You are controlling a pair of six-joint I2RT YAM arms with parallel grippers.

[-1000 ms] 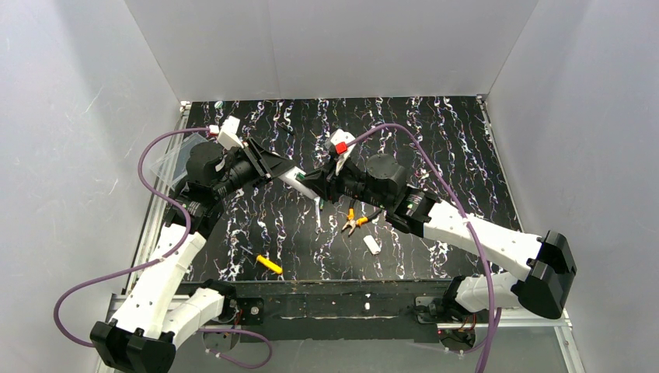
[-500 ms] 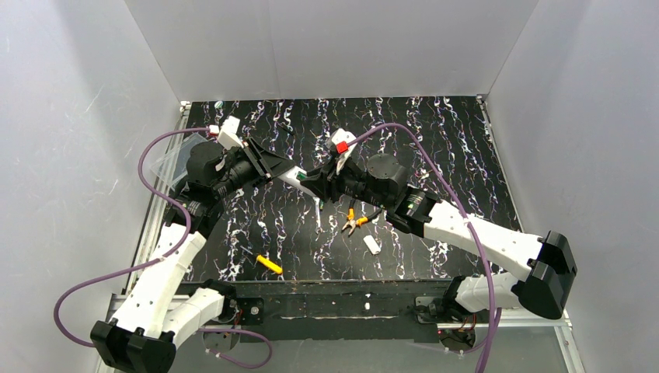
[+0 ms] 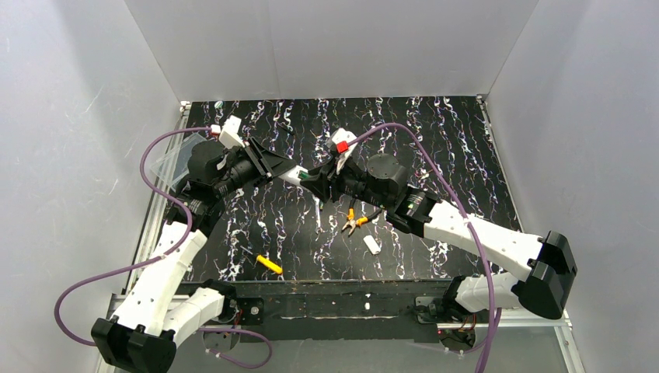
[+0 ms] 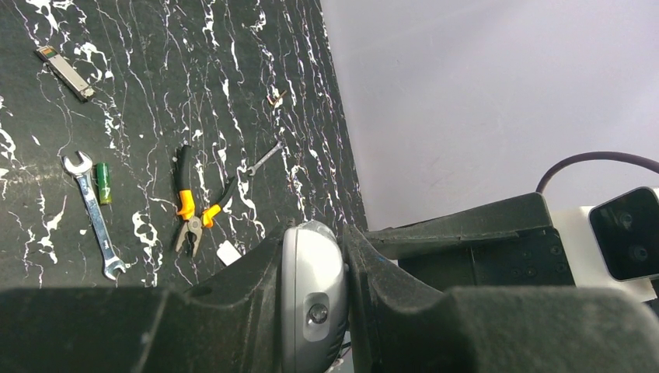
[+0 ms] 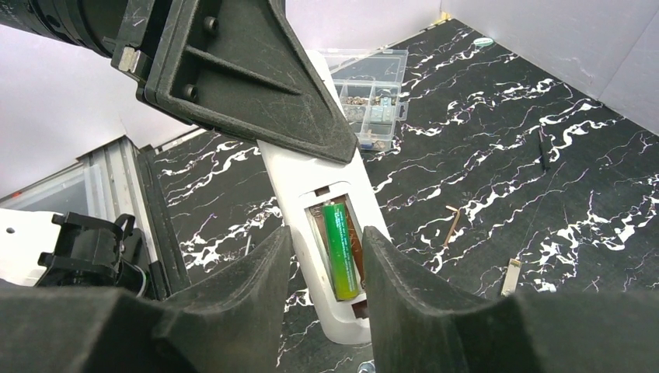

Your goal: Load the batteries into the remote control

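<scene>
My left gripper (image 3: 273, 168) (image 4: 313, 235) is shut on the remote control (image 3: 292, 176) (image 4: 312, 299) (image 5: 300, 183), holding this white oblong handset above the table's middle. Its battery compartment faces the right wrist camera and is uncovered. One green battery (image 5: 339, 250) lies inside it, along one side. My right gripper (image 3: 312, 182) (image 5: 325, 237) is open, its fingers standing either side of the compartment end and apart from the battery. A second green battery (image 4: 102, 183) lies on the black marbled table (image 3: 435, 148), beside a wrench (image 4: 93, 214).
Yellow-handled pliers (image 3: 353, 221) (image 4: 190, 210) and a loose white cover piece (image 3: 372, 245) (image 4: 228, 252) lie in front of the right arm. A yellow tool (image 3: 269, 264) lies near the front edge. A clear parts box (image 3: 167, 165) (image 5: 373, 97) sits at the left edge.
The right gripper's jaws have spread wider beside the remote's compartment end. Both arms have barely shifted, and the left gripper keeps its hold.
</scene>
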